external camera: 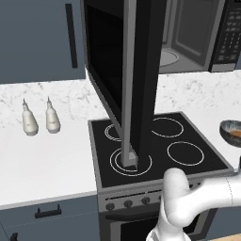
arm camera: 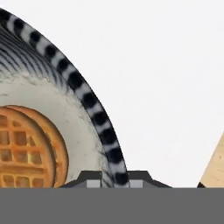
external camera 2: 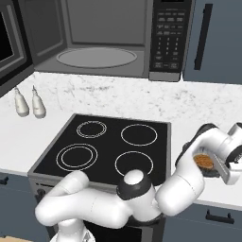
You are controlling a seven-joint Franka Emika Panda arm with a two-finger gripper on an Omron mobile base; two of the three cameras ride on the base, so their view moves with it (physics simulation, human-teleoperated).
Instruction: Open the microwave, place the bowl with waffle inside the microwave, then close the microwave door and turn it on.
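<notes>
**Ann:** White marbled surface runs either side of the black stovetop, and off to its right sits the bowl, striped rim and all, with the waffle lying flat inside.

**Bo:** And the hand is right on it. From the hand view, the two fingertips sit either side of that rim, one inside the bowl and one outside, pinched narrow on the wall.

**Ann:** So the robot has its grip on the bowl, by the look of it. In the right base view the arm curls round low, with the hand down over the bowl at the far right of the surface.

**Bo:** Up above, the microwave stands open. Its grey inside and round turntable are bare, and the microwave door is swung wide to the left, hanging out over the stovetop.

**Ann:** Opening looks done, then. The step in hand is picking up the bowl.

**Bo:** Next it calls for a straight, level lift so the waffle stays put, then a carry up and left into the cavity, keeping clear of the button panel.

**Ann:** Two small white bottles stand close together on the left, no trouble.
</notes>
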